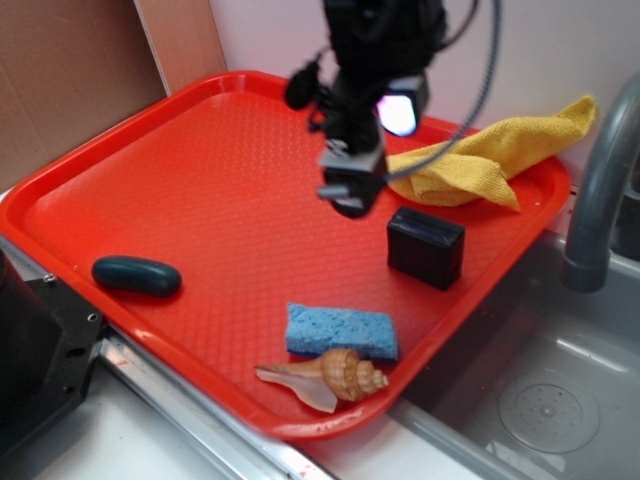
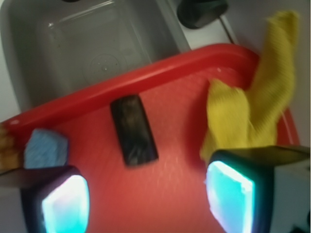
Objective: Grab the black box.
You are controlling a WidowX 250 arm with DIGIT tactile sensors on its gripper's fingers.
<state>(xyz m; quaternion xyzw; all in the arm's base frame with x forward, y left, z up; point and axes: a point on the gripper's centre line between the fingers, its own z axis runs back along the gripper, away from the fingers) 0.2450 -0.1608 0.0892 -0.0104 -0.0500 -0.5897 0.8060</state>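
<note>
a red plastic tray (image 1: 200, 170) with a pebbled surface and raised rim carries everything. on it, the black box (image 1: 426, 247) stands toward the right edge, just near of a crumpled yellow cloth (image 1: 485, 160) that drapes over the far right corner. a dark teal oval soap (image 1: 136, 275) lies alone at the near left. at the near edge a blue sponge (image 1: 341, 331) lies flat, with a tan spiral seashell (image 1: 335, 376) just in front of it, seemingly touching.
</note>
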